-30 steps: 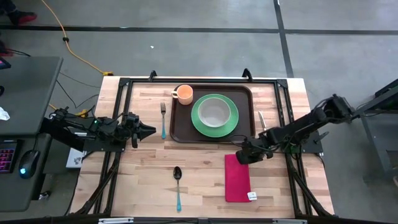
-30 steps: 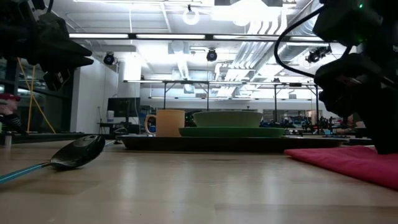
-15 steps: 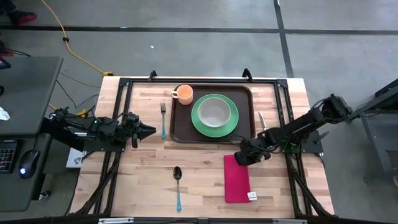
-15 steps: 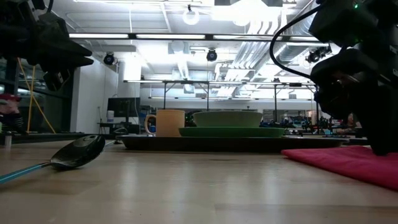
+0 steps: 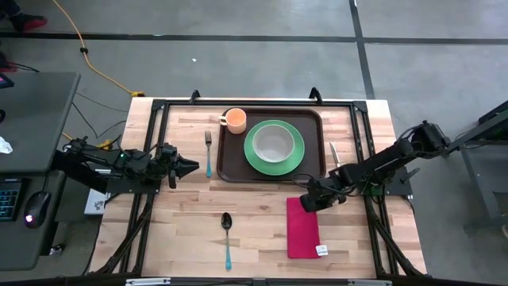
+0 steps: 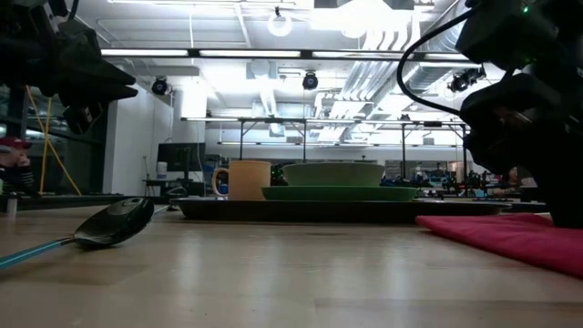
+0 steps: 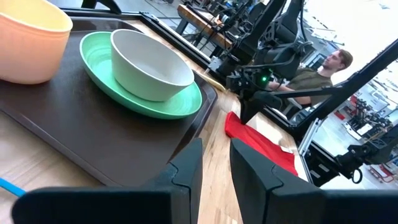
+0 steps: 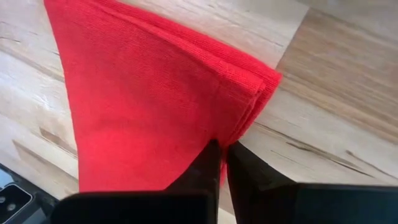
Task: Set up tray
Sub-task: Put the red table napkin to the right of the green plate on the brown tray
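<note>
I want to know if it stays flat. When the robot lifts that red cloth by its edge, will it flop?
Probably yes. The red cloth is soft folded fabric, so it will likely droop from the right pincer, shut on its edge. Its layers may fall open. It looks light and unlikely to break.

A fork (image 5: 208,151) lies at nine o'clock on the wooden table (image 5: 262,226), a teal-handled spoon (image 5: 227,238) at seven, a folded red cloth (image 5: 302,230) at five, a knife (image 5: 334,153) at three.
</note>
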Controlling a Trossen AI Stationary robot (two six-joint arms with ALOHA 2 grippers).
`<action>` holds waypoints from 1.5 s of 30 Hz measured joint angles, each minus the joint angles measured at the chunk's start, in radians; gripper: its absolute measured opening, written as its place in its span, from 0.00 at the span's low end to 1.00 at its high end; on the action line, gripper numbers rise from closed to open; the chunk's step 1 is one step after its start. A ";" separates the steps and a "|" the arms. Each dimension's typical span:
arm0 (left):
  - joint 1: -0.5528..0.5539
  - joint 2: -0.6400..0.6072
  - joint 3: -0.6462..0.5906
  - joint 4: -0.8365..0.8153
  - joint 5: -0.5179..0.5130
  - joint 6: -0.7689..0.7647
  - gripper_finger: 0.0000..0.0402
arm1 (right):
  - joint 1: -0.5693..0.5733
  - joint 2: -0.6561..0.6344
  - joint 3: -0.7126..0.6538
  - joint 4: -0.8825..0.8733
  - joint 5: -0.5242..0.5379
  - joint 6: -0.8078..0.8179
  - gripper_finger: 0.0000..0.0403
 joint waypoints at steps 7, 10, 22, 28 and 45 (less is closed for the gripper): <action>0.000 0.000 0.000 0.000 -0.001 0.000 0.28 | 0.000 0.000 0.000 -0.023 0.003 -0.008 0.00; 0.000 0.000 0.000 0.000 -0.001 0.000 0.28 | 0.000 0.000 0.000 -0.023 0.001 -0.008 0.00; 0.000 0.000 0.000 -0.014 -0.002 -0.004 0.28 | 0.000 -0.092 -0.006 -0.054 0.006 -0.002 0.00; 0.000 0.000 0.000 -0.014 -0.002 -0.004 0.28 | 0.000 -0.140 -0.005 -0.057 -0.011 0.004 0.00; 0.000 0.000 0.000 -0.014 -0.006 -0.004 0.28 | -0.001 -0.159 0.204 -0.365 -0.005 -0.098 0.00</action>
